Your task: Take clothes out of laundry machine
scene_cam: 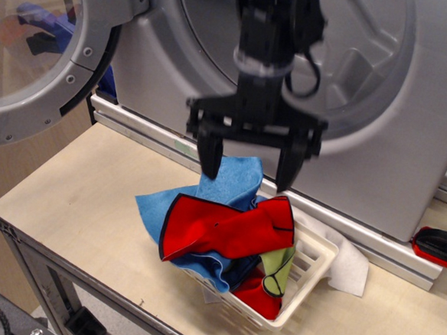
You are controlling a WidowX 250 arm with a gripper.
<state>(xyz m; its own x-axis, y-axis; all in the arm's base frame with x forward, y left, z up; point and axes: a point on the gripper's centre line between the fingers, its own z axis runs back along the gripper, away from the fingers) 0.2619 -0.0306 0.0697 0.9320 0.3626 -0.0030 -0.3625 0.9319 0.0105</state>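
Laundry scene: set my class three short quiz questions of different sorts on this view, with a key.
1. True or false: the gripper holds a red cloth.
2. Where does the pile of cloths lie? A) in the washer drum B) on the white basket C) on the floor
3. Fill in: the washer door stands ____.

Key:
1. False; its jaws are open and empty above the pile.
2. B; red and blue cloth are heaped on the basket, spilling over its left rim.
3. Open, swung out to the left.
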